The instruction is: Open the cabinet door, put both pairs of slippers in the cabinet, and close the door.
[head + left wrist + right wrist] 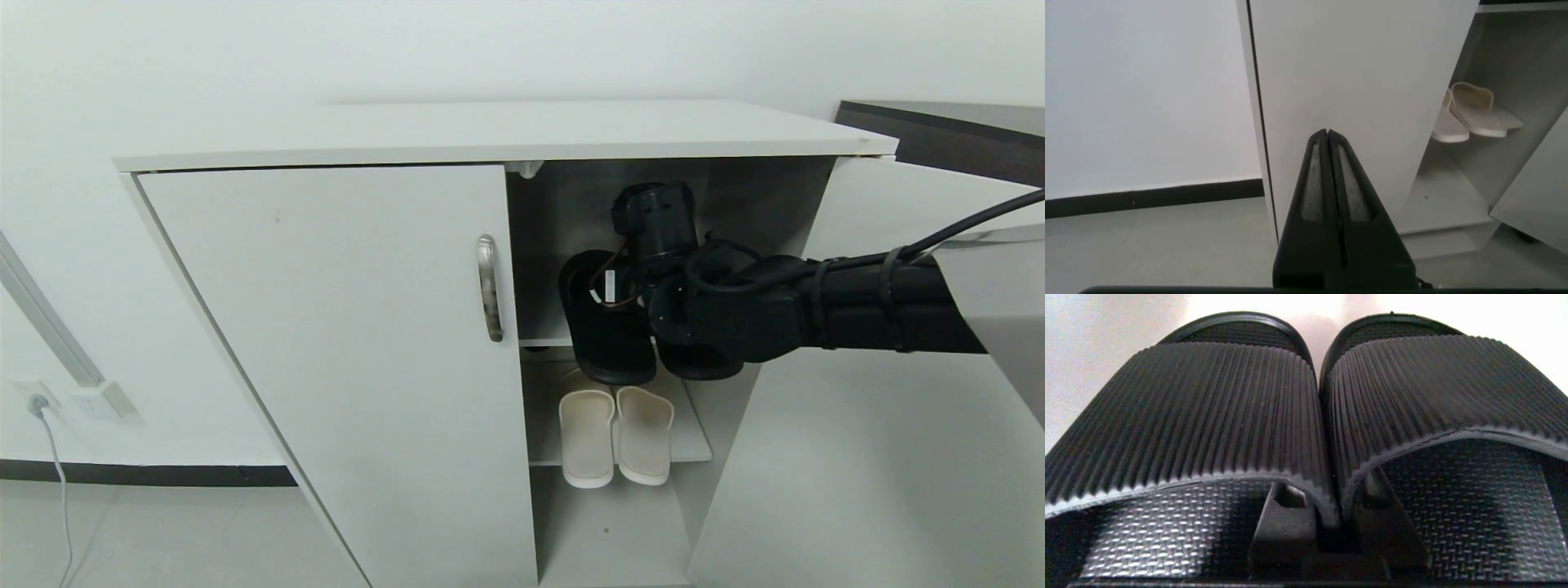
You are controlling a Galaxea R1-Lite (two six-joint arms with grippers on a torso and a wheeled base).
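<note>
A white cabinet (490,131) stands with its left door (326,327) closed and its right door (857,425) swung open. The pair of black slippers (608,335) hangs in front of the upper shelf, inside the open half. My right gripper (1327,514) is shut on the two inner strap edges of the black slippers (1208,408), pinching them side by side. The white slippers (616,433) lie together on the middle shelf, also seen as the white slippers (1470,114). My left gripper (1327,139) is shut on nothing, low and facing the closed door.
The closed door carries a metal handle (488,286) at its inner edge. The bottom compartment (608,531) holds nothing. A wall socket with a cable (37,404) is at the far left, and a dark desk (939,122) stands behind the cabinet's right side.
</note>
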